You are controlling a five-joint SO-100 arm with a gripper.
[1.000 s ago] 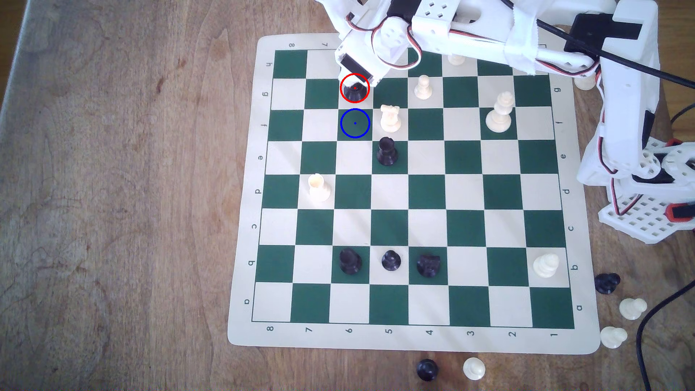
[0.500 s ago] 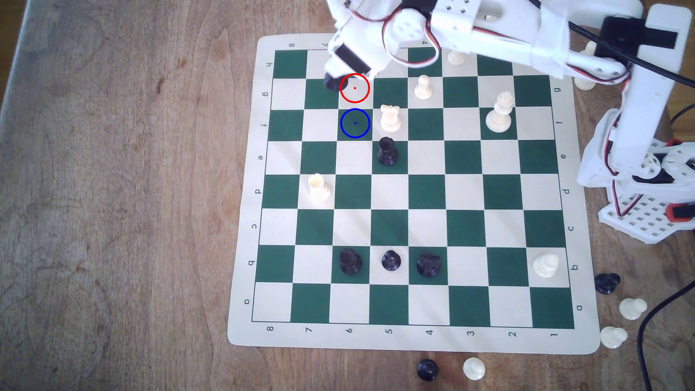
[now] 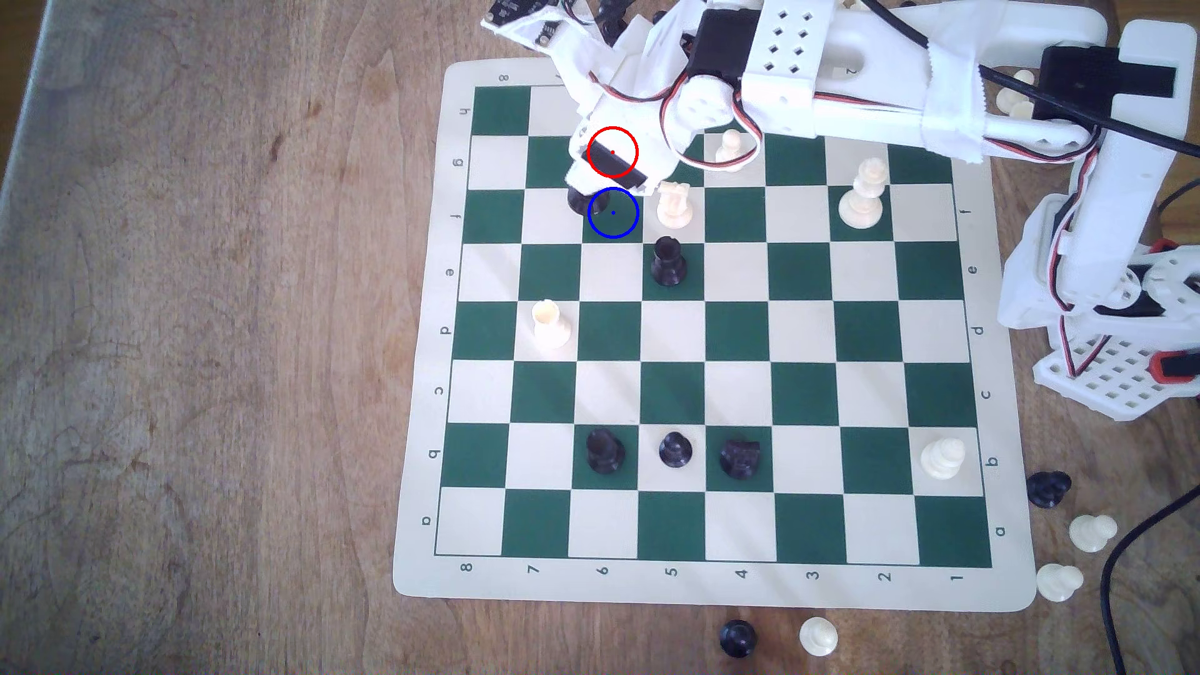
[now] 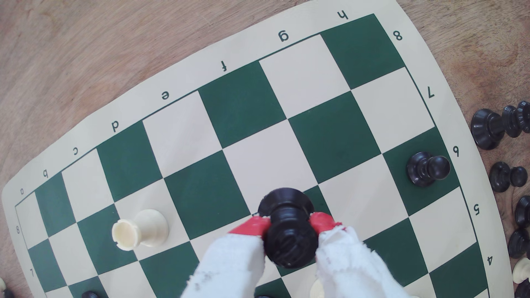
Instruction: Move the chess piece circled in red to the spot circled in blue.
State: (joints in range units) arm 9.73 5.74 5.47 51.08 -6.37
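Observation:
My gripper (image 3: 600, 187) (image 4: 289, 223) is shut on the chess piece (image 3: 580, 200) (image 4: 288, 229), a tall glossy black piece held by its slim body between red-tipped, white-wrapped fingers (image 4: 252, 226). In the exterior view its round base shows just under the gripper, overlapping the left edge of the blue ring. The spot (image 3: 620, 222) (image 4: 319, 197) is the dark green square with the blue ring and dot; the piece covers part of it. The red ring lies over the gripper's body in the exterior view. I cannot tell if the base touches the board.
A white knight (image 3: 674, 204) stands one square to the exterior view's right of the spot, and a black piece (image 3: 667, 261) stands diagonally below. A white rook (image 3: 550, 323) (image 4: 140, 229) and a black pawn (image 4: 427, 169) stand further off. Captured pieces (image 4: 493, 129) lie beside the board.
The gripper lifted the black piece out of the red ring, swung it to the exterior view's left, then carried it down to the blue ring's edge.

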